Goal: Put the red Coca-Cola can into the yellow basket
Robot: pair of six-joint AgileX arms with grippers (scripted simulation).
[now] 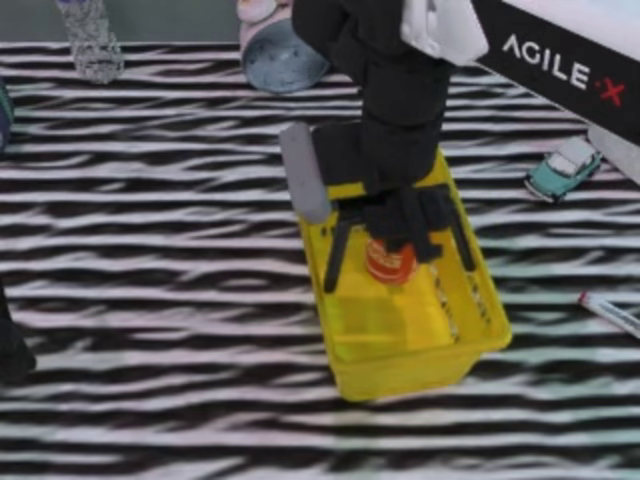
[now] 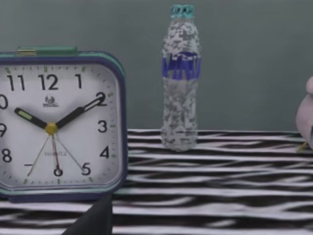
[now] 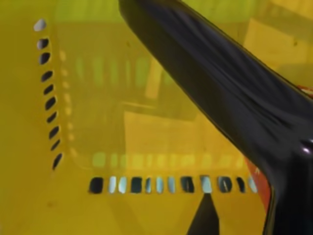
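The yellow basket (image 1: 400,350) stands right of the table's middle, its dark handle (image 1: 335,255) folded across the far half. The red Coca-Cola can (image 1: 389,262) sits upright inside it, just below my right gripper (image 1: 402,238), which reaches down into the basket from the far side. In the right wrist view I look along the perforated basket wall (image 3: 73,147). The handle (image 3: 220,88) crosses close in front, and a sliver of the can (image 3: 260,188) shows beside one fingertip (image 3: 205,213), not gripped. My left gripper (image 1: 10,352) is parked at the left edge.
My grey right wrist camera is above the basket's far left corner. A water bottle (image 1: 92,40) and a pink-and-blue round object (image 1: 283,52) stand at the back. An alarm clock (image 2: 54,127) faces the left wrist. A toy car (image 1: 563,168) and a marker (image 1: 610,312) lie right.
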